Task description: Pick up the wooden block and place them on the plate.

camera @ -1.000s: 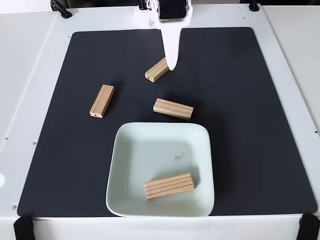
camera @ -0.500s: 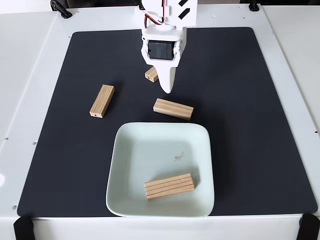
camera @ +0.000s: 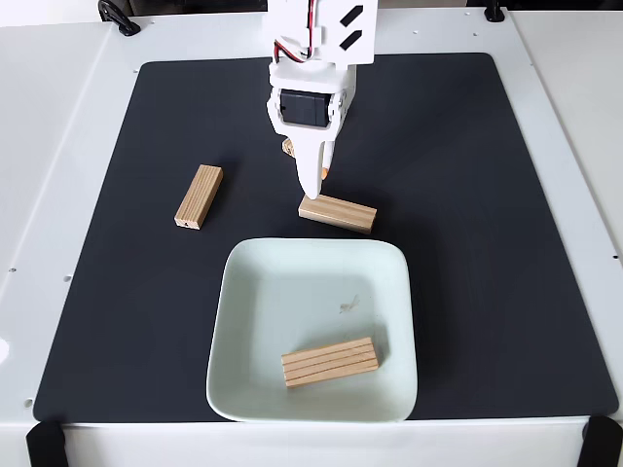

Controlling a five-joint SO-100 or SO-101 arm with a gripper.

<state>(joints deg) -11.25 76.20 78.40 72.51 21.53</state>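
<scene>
Counting the wooden blocks, one (camera: 330,362) lies on the plate (camera: 253,321); three are left on the black mat (camera: 487,214): one (camera: 199,196) at left, one (camera: 337,212) near the rim, one (camera: 288,146) behind the gripper (camera: 312,188), whose opening I cannot tell. Striped pine, glossy square dish

No readable text, brand or number is found; two black slanted bars are seen on the arm (camera: 321,39), above the plate (camera: 243,321).

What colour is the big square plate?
Pale mint-white plate, seen best in the fixed view.
</scene>
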